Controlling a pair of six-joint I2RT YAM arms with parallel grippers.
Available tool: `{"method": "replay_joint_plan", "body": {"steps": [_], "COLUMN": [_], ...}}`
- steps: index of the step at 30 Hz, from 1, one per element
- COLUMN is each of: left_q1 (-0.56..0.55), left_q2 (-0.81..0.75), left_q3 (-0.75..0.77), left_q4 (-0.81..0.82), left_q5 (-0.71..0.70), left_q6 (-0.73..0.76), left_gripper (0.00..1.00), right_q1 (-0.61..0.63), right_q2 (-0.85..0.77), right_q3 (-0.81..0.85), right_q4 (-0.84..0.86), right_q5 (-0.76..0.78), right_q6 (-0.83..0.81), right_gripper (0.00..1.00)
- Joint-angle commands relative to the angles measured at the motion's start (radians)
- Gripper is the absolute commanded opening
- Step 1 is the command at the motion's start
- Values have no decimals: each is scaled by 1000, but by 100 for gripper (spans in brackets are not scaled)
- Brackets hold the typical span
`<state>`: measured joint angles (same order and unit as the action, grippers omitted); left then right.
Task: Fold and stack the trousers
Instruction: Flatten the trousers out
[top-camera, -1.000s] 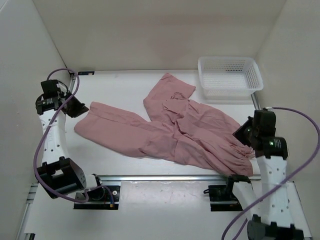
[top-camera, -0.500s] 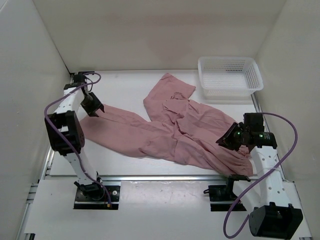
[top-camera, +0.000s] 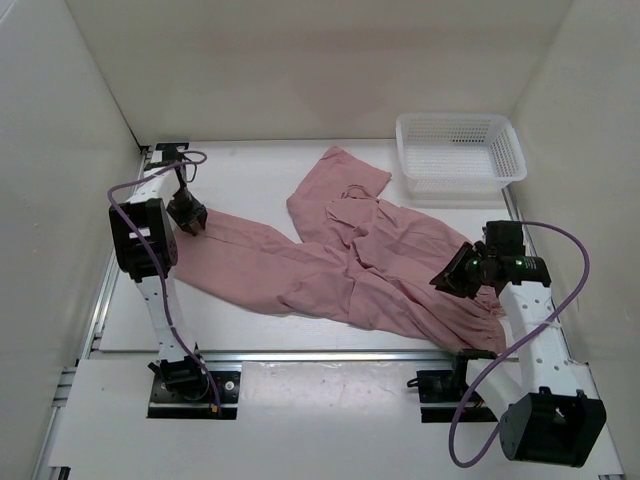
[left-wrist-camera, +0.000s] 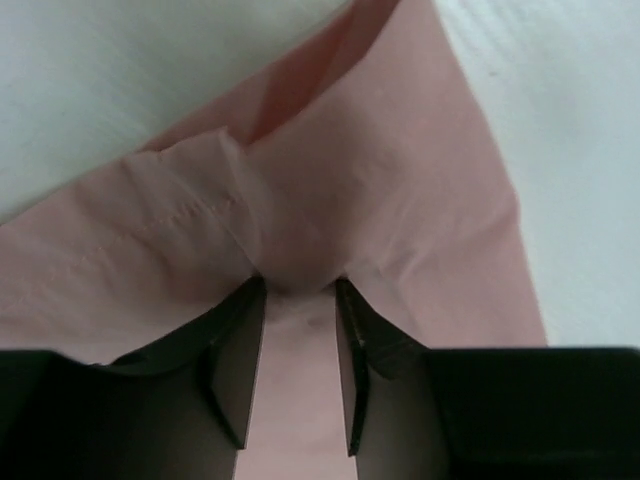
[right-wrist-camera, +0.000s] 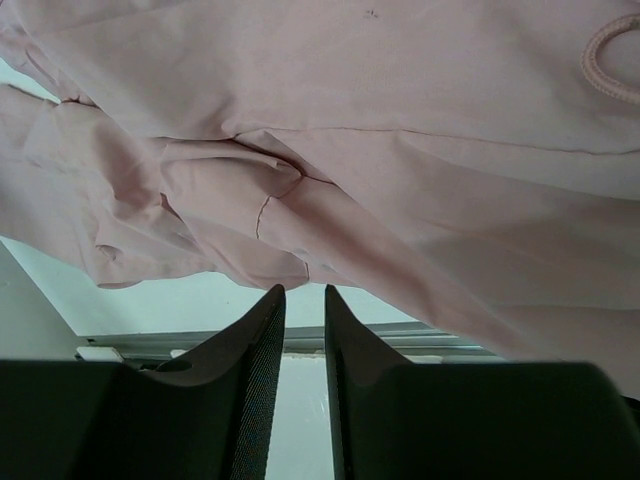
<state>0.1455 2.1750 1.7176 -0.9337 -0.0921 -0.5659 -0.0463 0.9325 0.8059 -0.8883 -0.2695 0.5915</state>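
The dusty-pink trousers (top-camera: 340, 265) lie spread and wrinkled across the table, one leg reaching left, the other toward the back. My left gripper (top-camera: 188, 222) is down on the far-left leg end. In the left wrist view its jaws (left-wrist-camera: 298, 282) are closing on a puckered fold of the trousers (left-wrist-camera: 330, 200). My right gripper (top-camera: 447, 278) hovers over the crumpled right part. In the right wrist view its fingers (right-wrist-camera: 304, 290) stand nearly together with nothing between them, their tips at the fabric's edge (right-wrist-camera: 400, 150). A drawstring loop (right-wrist-camera: 610, 55) shows at the top right.
A white mesh basket (top-camera: 458, 120) stands at the back right corner. White walls close in the left, back and right sides. A metal rail (top-camera: 330, 355) runs along the near edge and also shows in the right wrist view (right-wrist-camera: 420, 340).
My left arm has swung in from the left wall and set its gripper on the left leg end. My right gripper has moved a little left and down.
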Motion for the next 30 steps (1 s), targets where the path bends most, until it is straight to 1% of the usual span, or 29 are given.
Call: {"method": "replay_joint_plan", "body": {"steps": [1,6,7,8,9,11,12,15,17,18,20,25,30], "left_q1": [-11,-11,-11,-11,-11,-11,-11,-11,-11,-11,-11,-11,-1], "left_q2": [3,35,35,35,10,-30,-76,-135,-162,-162,-141,-113,-187], "left_q3": [30,42,42,53,53,53,53,62,74,74,83,65,54], "left_q4": [-14,-14,-14,-14,-26,-36,-36,-60,-69,-70,-70,-70,-70], "left_q5": [-17,-17,-17,-17,-17,-17,-17,-49,-40,-29,-11,-1,-32], "left_q6": [-9,3,3,3,3,14,14,38,61,61,70,70,70], "left_gripper": [44,32,21,13,10,10,10,10,23,25,10,10,10], "right_q1": [-1,-1,-1,-1,-1,-1,-1,-1,-1,-1,-1,-1,-1], "right_q2": [5,26,26,26,26,26,26,17,17,17,17,-1,-12], "right_q3": [50,71,72,81,81,81,81,81,72,72,72,72,72], "right_q4": [20,20,20,20,20,20,20,20,20,20,20,11,11], "right_q5": [-25,-25,-25,-25,-25,-25,-25,-25,-16,-16,-16,-16,-16], "right_q6": [-22,-22,-31,-32,-32,-32,-32,-22,-22,-22,-22,-22,-22], "right_gripper": [27,27,27,27,27,27,27,27,27,27,27,27,27]}}
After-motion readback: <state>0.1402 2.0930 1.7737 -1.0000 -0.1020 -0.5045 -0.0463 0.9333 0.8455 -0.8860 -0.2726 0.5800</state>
